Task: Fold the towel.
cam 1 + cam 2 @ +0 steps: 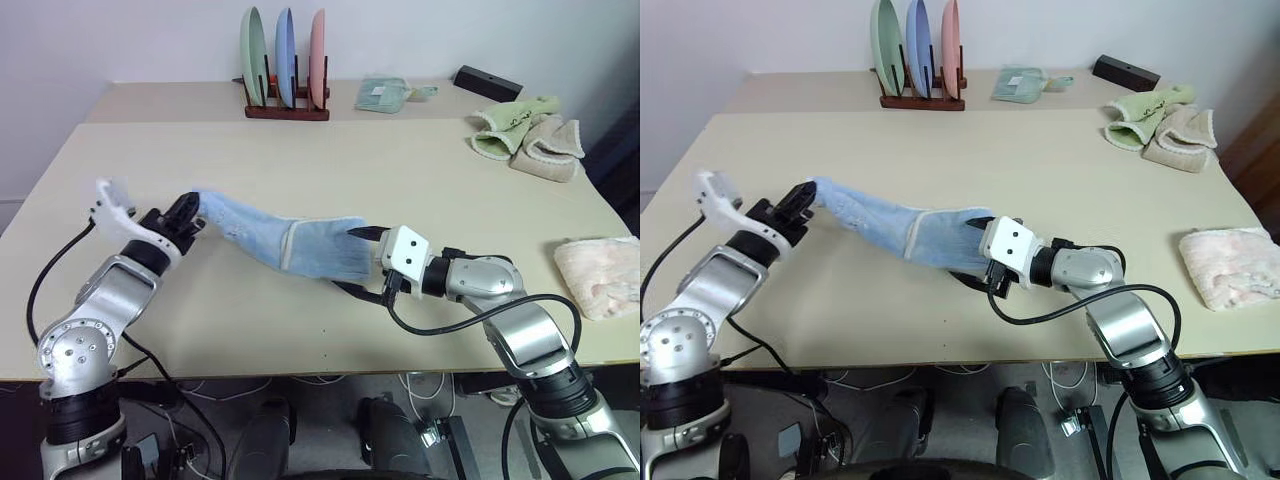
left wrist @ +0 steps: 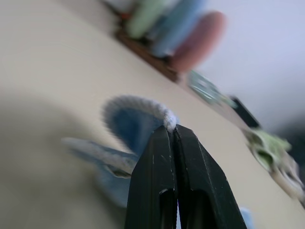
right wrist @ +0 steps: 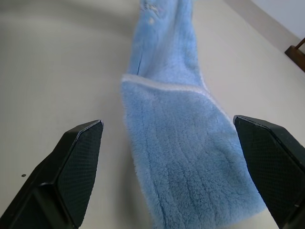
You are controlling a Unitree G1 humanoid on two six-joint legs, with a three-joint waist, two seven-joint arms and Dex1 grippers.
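Note:
The light blue towel point(image 1: 290, 240) is pulled into a long band across the beige table point(image 1: 400, 170), one end raised at the left and the other lying on the tabletop. My left gripper point(image 1: 190, 222) is shut on the raised end, and the left wrist view shows the closed fingertips point(image 2: 164, 136) pinching the towel's whitish edge point(image 2: 169, 119). My right gripper point(image 1: 355, 262) stands open, level with the table, one finger on each side of the towel's lying end. In the right wrist view the blue pile point(image 3: 181, 157) lies between the two wide-apart fingers point(image 3: 71, 167).
A wooden rack with three upright plates point(image 1: 285, 70) stands at the back, with a teal cloth point(image 1: 385, 93) and a black box point(image 1: 487, 82) beside it. Pale green and beige fluffy towels point(image 1: 525, 135) lie at the back right. A pink fluffy towel point(image 1: 600, 275) sits by the right edge.

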